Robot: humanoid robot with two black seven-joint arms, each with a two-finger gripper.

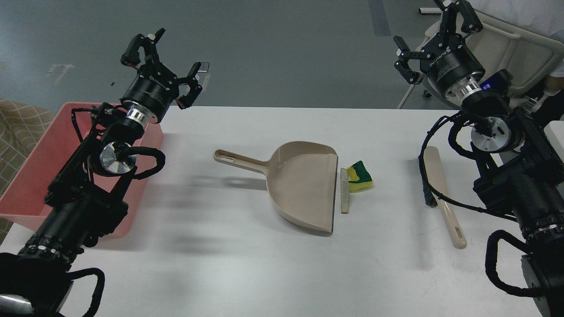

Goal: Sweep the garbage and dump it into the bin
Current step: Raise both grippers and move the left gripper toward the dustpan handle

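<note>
A white worktop (273,264) is seen from above, with a black robot arm at each side. The left gripper (165,66) is raised above the far left edge of the worktop, its fingers spread wide and holding nothing. The right gripper (434,28) is raised at the far right, also spread wide and empty. A pink bin (26,185) is placed at the left edge, partly hidden by the left arm. A beige dustpan (299,185) is laid flat at the centre, its handle pointing left and its open mouth facing right. The bread slice (344,191) is seen edge-on just beside the dustpan's mouth. The yellow and green sponge (360,177) is touching the slice on its right. A beige brush (440,193) is laid well apart to the right, bristles facing left, near the right arm.
</note>
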